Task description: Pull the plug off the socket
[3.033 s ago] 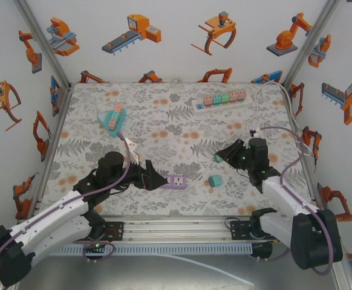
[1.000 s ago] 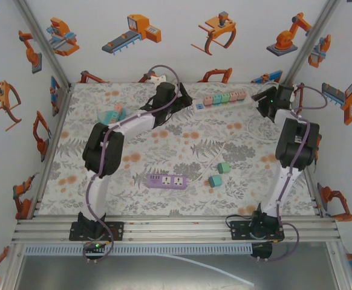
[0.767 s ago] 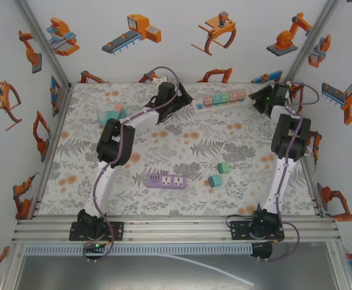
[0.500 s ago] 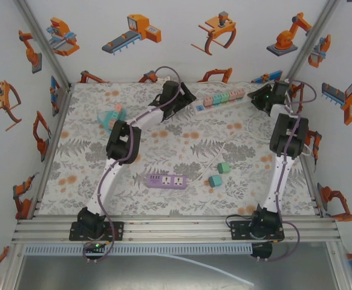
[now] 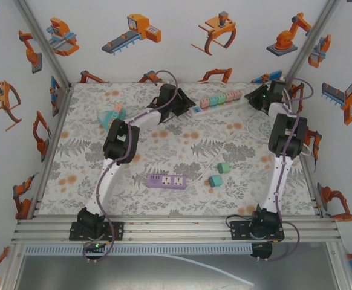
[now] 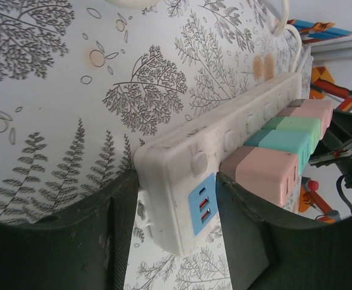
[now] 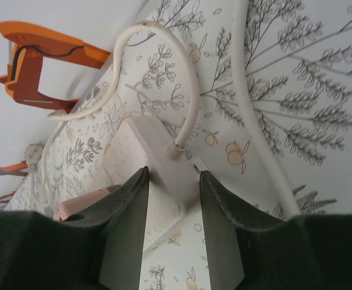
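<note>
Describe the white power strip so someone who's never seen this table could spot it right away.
Look along the far edge of the floral table. The white power strip lies there, right of centre, carrying a row of pastel plugs. The purple strip nearer the middle has nothing plugged in.

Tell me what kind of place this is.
Probably a robot test cell in a lab: white walls with orange robot-arm stickers, aluminium frame posts at the corners, and a floral-print tabletop holding a white plastic power strip with pastel plugs.
</note>
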Motion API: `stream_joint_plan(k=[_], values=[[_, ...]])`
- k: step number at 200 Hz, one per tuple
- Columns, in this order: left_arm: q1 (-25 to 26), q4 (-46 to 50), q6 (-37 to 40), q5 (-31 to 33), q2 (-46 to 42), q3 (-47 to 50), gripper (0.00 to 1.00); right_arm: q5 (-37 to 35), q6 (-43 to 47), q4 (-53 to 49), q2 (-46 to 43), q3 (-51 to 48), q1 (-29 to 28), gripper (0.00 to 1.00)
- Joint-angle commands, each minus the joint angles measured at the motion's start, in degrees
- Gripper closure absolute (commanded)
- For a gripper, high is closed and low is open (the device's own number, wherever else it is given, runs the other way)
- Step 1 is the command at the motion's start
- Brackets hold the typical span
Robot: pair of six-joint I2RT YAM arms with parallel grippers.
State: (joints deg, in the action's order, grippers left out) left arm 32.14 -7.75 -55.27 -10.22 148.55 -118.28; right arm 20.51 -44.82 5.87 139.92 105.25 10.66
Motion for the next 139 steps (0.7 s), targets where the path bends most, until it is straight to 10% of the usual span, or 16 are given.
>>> stream_joint_plan(k=[1, 139], values=[[-0.67, 5.22, 0.11, -2.49, -0.62, 1.39, 0.49, 0.95, 1.43, -4.66, -3.1, -4.46, -2.82, 0.62], [-7.17, 4.01, 2.54, 5.17, -32.93, 51.53, 0.54, 5.15, 5.95, 1.74, -34.29, -46.12, -20.58, 0.63]])
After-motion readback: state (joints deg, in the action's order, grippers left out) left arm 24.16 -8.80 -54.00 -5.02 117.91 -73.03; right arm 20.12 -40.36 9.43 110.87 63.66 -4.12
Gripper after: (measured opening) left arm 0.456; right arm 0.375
